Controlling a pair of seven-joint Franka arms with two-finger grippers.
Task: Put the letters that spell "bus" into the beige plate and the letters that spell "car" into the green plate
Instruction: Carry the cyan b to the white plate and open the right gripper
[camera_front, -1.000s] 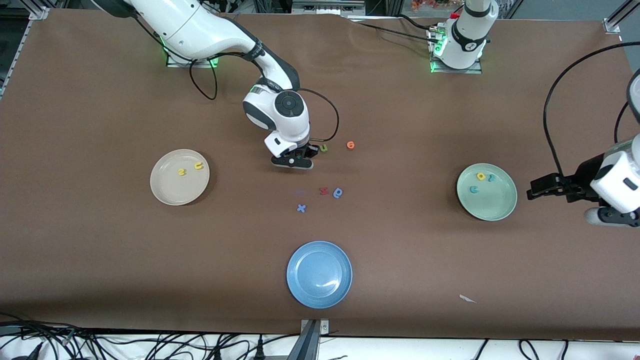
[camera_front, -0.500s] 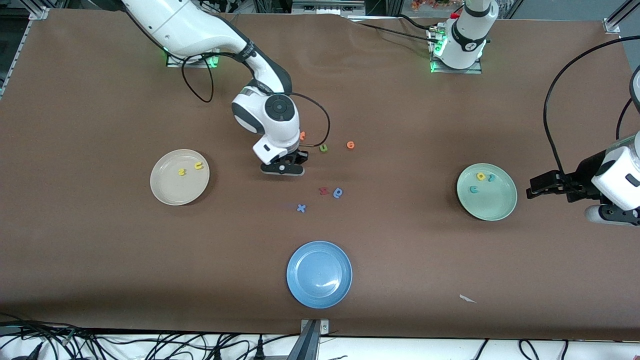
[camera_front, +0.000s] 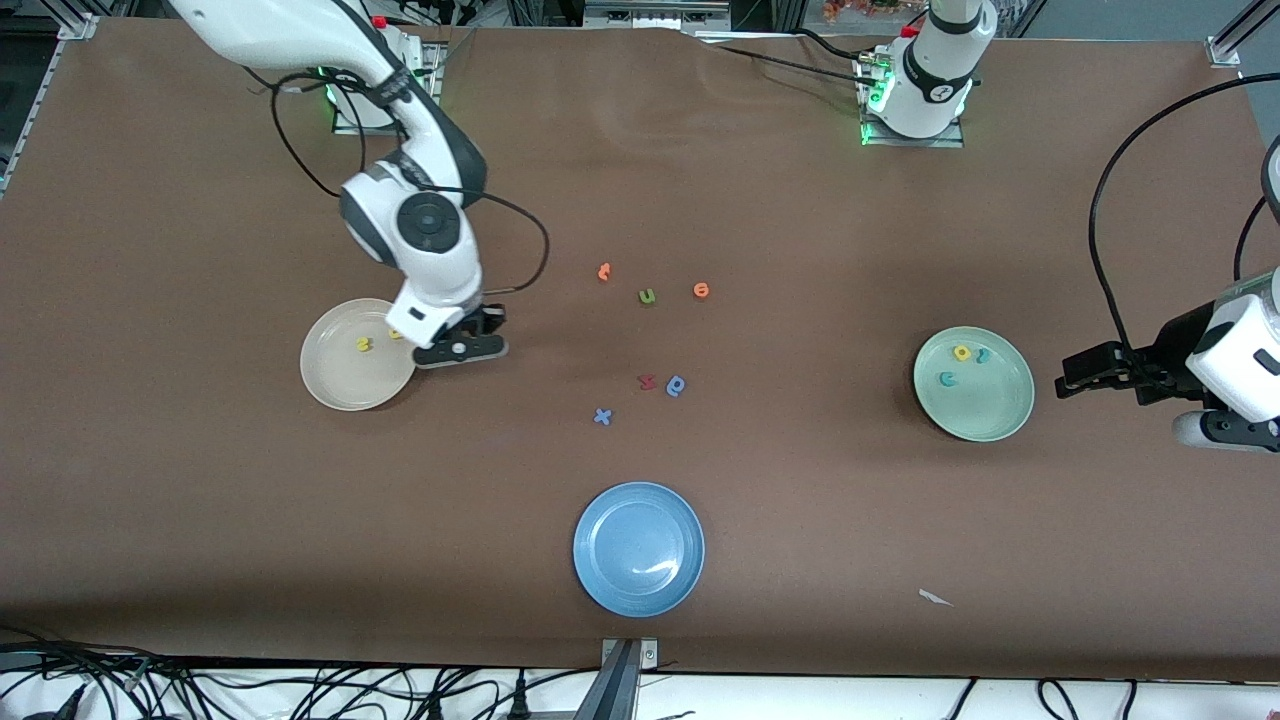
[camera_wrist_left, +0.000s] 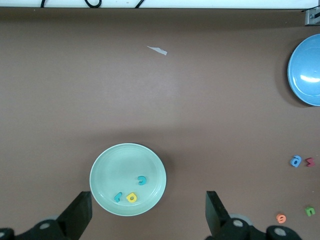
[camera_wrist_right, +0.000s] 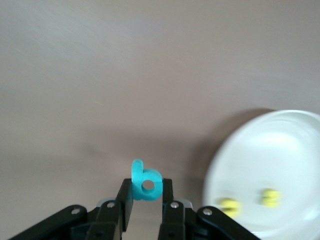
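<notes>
My right gripper (camera_front: 460, 348) is shut on the teal looped letter with a stem (camera_wrist_right: 145, 182), which stands between its fingertips in the right wrist view. It hangs over the table just beside the rim of the beige plate (camera_front: 340, 385), on the side toward the table's middle. In that plate lie the yellow s (camera_front: 364, 344) and the yellow u (camera_front: 395, 333), the u partly hidden by the arm. The green plate (camera_front: 990, 415) holds the yellow a (camera_front: 962, 352), the teal r (camera_front: 982, 355) and the teal c (camera_front: 947, 379). My left gripper (camera_front: 1080, 378) waits open beside it.
In the middle of the table lie two orange letters (camera_front: 604, 271) (camera_front: 701, 290), a green u (camera_front: 647, 296), a red letter (camera_front: 647, 381), a darker blue looped letter (camera_front: 677, 385) and a blue x (camera_front: 602, 416). A blue plate (camera_front: 638, 548) sits nearest the camera. A paper scrap (camera_front: 935, 597) lies nearby.
My right arm has carried the teal letter from the middle of the table over to the beige plate's rim. The left arm has hardly moved.
</notes>
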